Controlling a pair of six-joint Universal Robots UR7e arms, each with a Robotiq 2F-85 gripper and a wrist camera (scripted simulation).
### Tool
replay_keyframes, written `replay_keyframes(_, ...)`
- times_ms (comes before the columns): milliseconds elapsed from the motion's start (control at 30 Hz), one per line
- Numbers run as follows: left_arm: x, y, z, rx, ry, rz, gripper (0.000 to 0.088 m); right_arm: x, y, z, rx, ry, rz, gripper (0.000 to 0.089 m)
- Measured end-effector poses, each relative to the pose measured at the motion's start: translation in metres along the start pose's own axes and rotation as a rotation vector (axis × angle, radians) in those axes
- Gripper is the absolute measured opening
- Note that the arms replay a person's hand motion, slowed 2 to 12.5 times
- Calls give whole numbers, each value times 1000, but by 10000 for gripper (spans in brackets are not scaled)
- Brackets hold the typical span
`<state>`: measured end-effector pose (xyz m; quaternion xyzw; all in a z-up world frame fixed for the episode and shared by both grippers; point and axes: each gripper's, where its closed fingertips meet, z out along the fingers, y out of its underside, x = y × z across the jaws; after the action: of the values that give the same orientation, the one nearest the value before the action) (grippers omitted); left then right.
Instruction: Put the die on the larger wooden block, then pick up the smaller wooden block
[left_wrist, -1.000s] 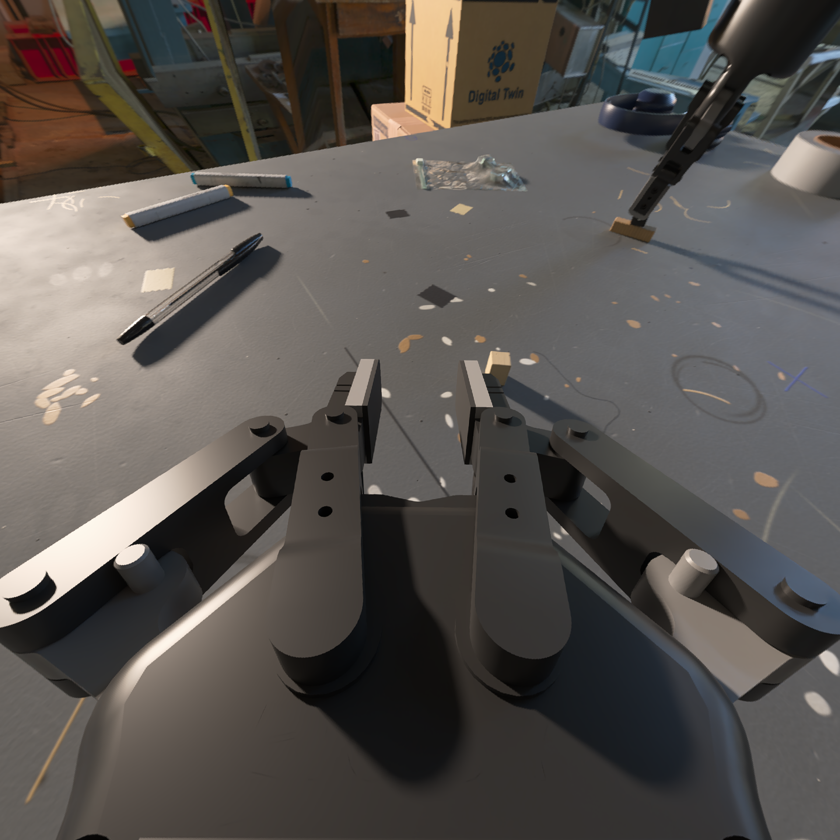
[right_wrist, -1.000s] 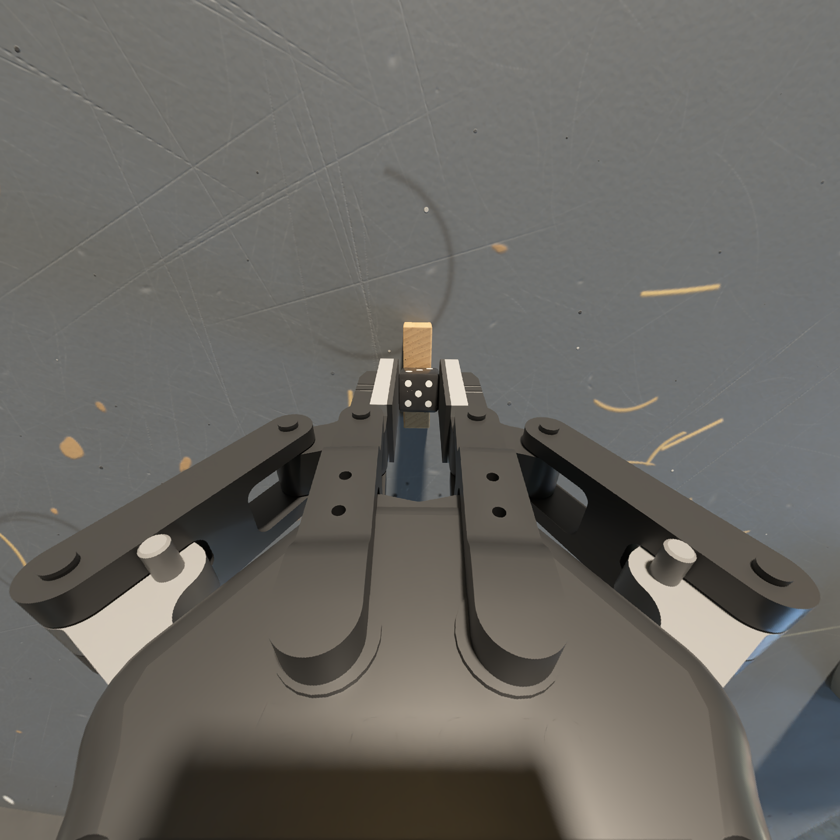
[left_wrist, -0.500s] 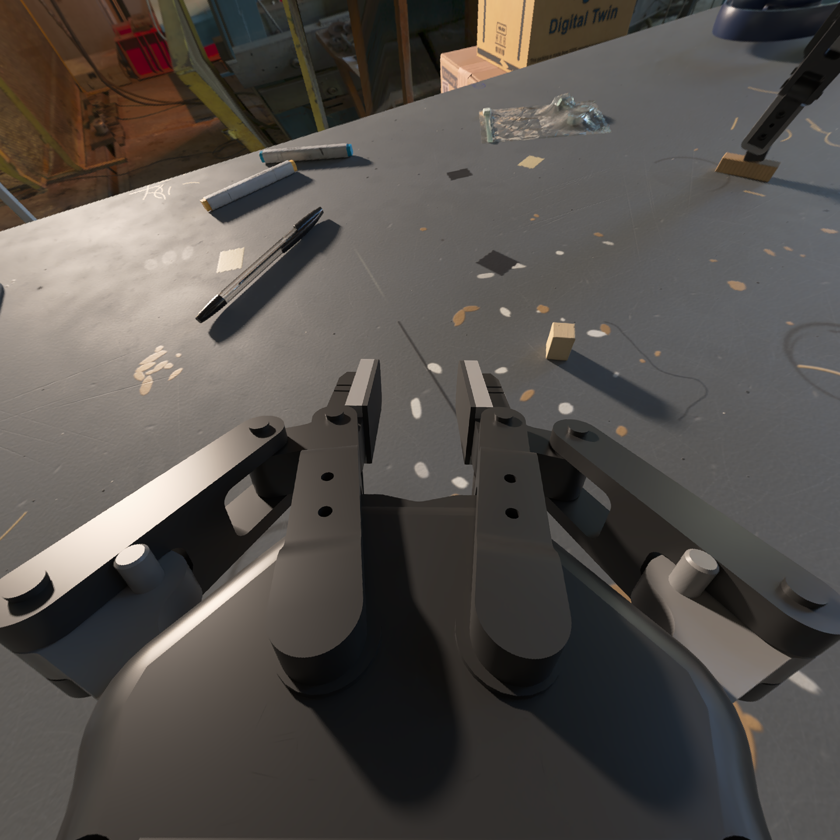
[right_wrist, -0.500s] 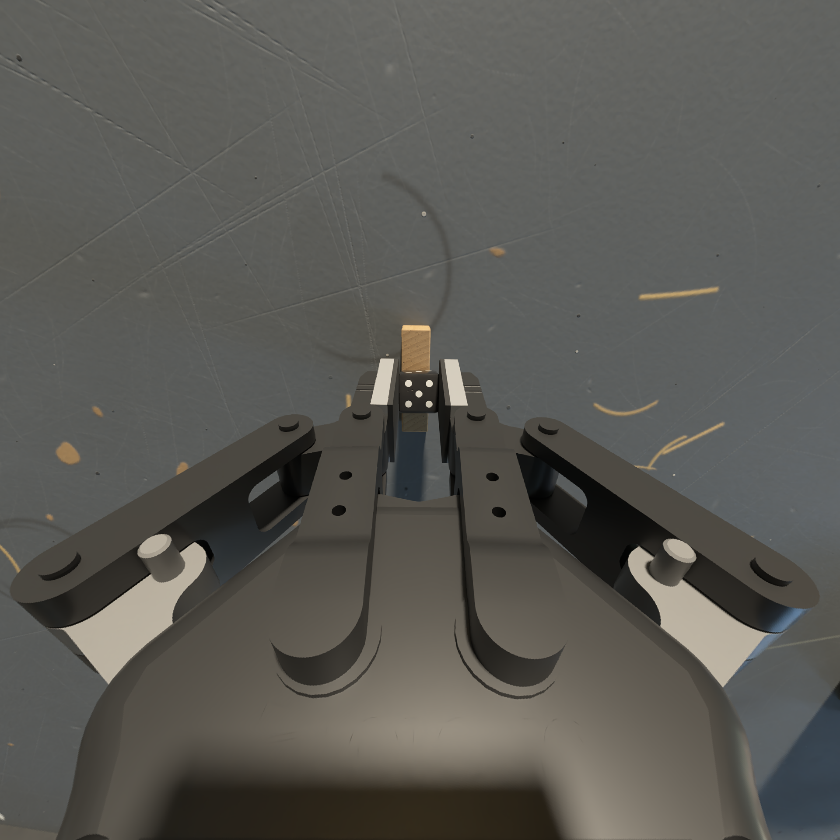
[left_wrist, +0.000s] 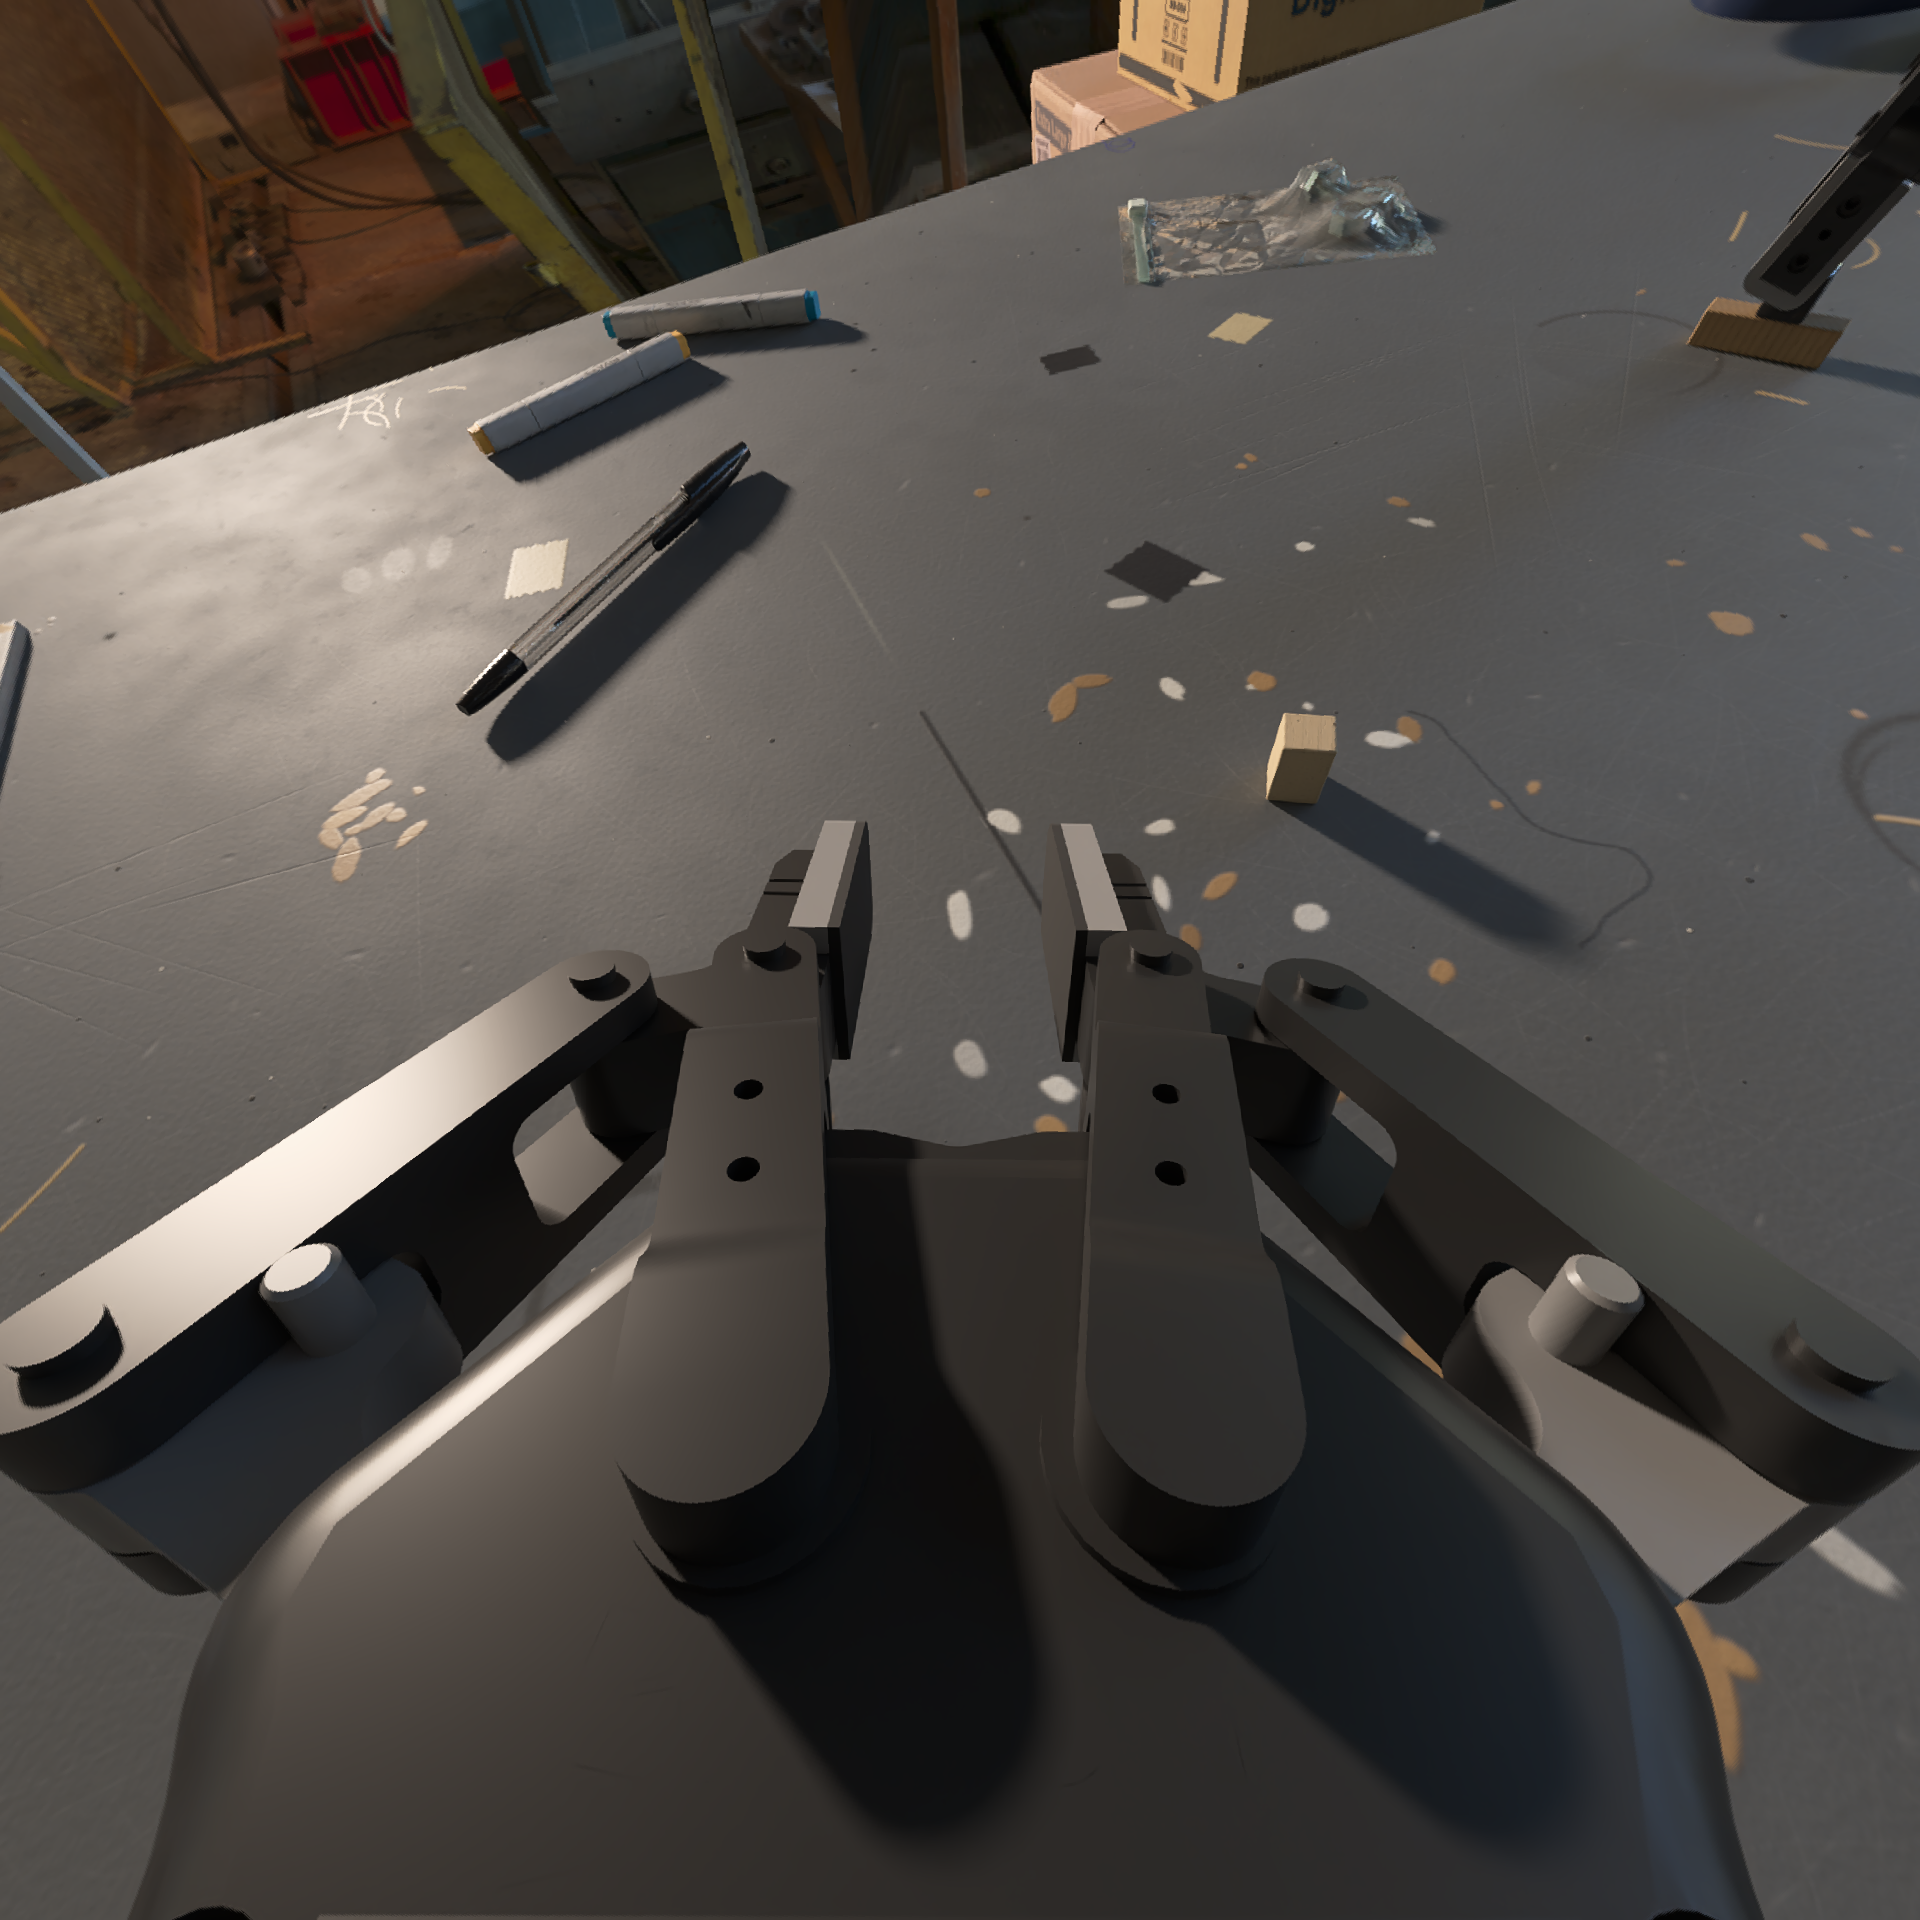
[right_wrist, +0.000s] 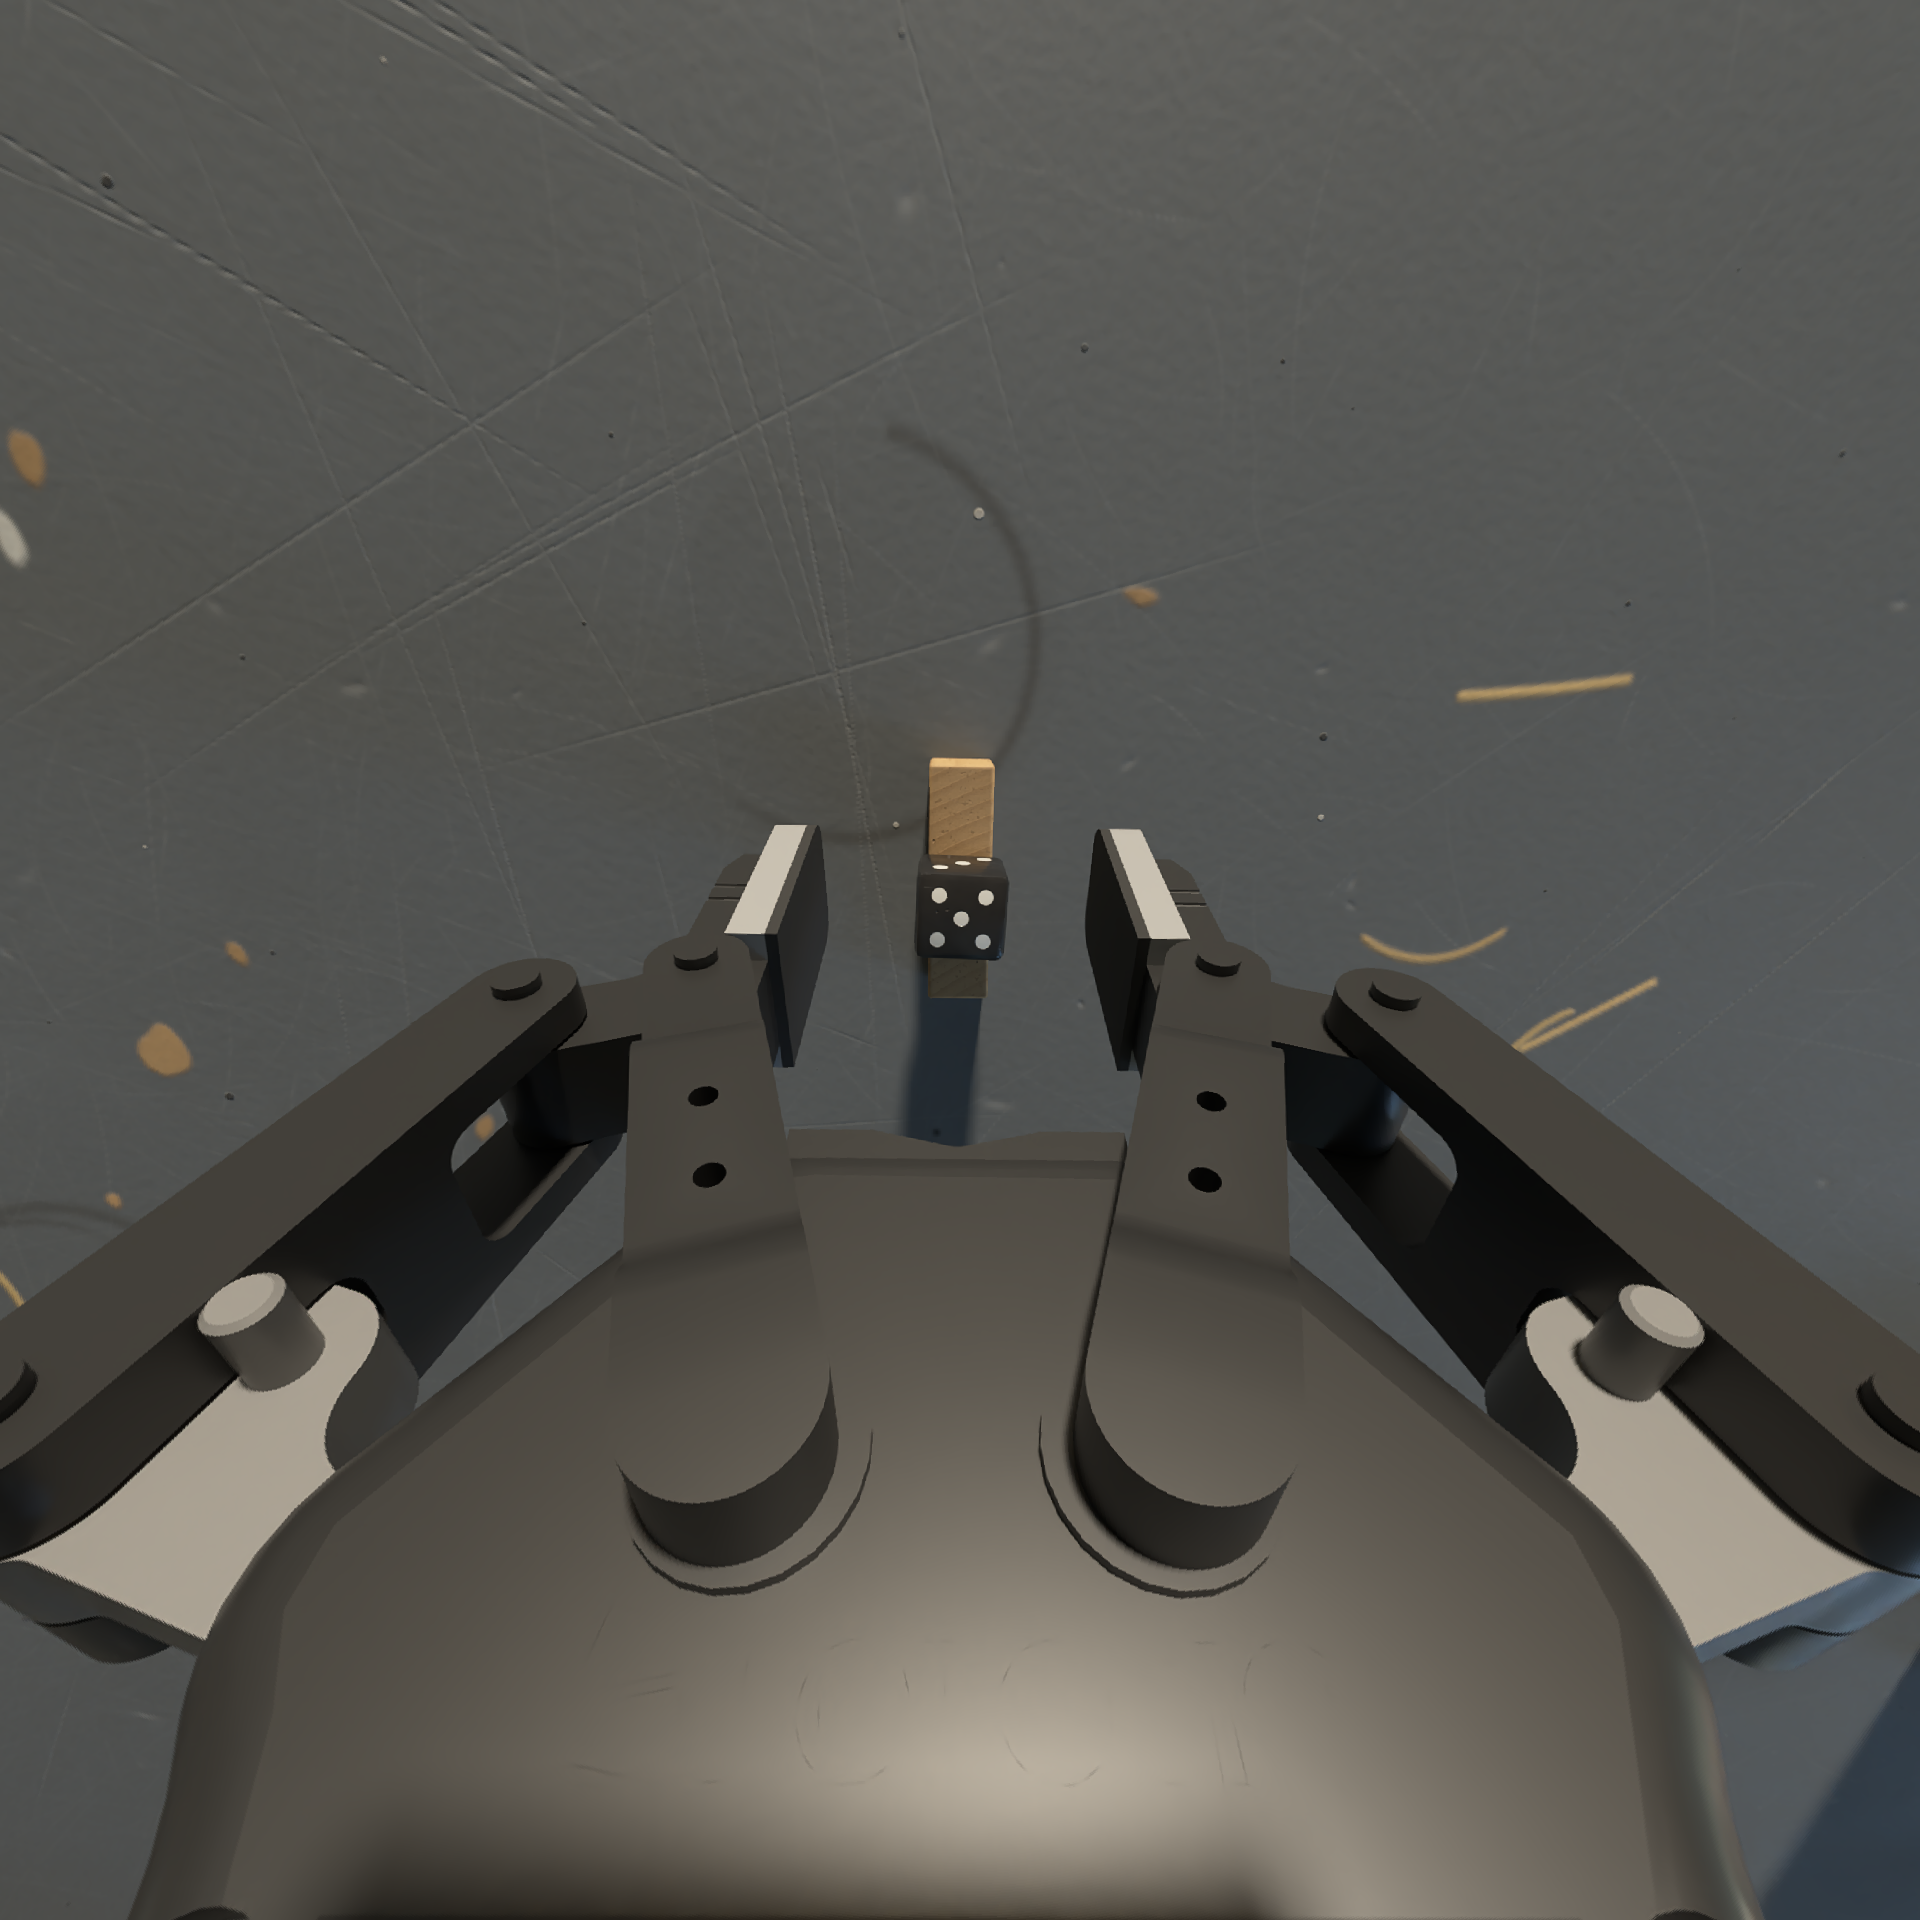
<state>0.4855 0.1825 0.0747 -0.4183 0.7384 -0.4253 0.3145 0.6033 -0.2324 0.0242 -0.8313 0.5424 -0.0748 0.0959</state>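
Note:
The black die (right_wrist: 961, 907) with white pips rests on the larger wooden block (right_wrist: 961, 805), a flat tan piece on the grey table. My right gripper (right_wrist: 958, 883) is open, its pads apart on either side of the die and not touching it. In the left wrist view the larger block (left_wrist: 1766, 335) lies far right under the right gripper's fingers (left_wrist: 1813, 244); the die is hidden there. The smaller wooden block (left_wrist: 1300, 757), a pale cube, stands on the table ahead and to the right of my left gripper (left_wrist: 956, 894), which is open and empty.
A black pen (left_wrist: 608, 580), two white markers (left_wrist: 582, 393) (left_wrist: 712, 312) and a clear plastic bag (left_wrist: 1273, 221) lie on the far part of the table. The table's far edge (left_wrist: 520, 343) runs behind them, with cardboard boxes (left_wrist: 1195, 62) beyond.
My right gripper has opened and let go of the die, which now sits on the larger block. My left gripper has shifted left, so the small block now shows farther right of its fingers.

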Motion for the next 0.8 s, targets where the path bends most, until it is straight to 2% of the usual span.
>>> replay_keyframes(200,0,1,0,-6,5,-12,303,0,-5,-6,44,15,-11,473)
replay_keyframes(433,-2,1,1,-8,4,-18,303,2,-12,-20,110,62,-21,521)
replay_keyframes(800,-5,0,1,-5,-8,-22,302,3,-28,-57,240,179,-44,539)
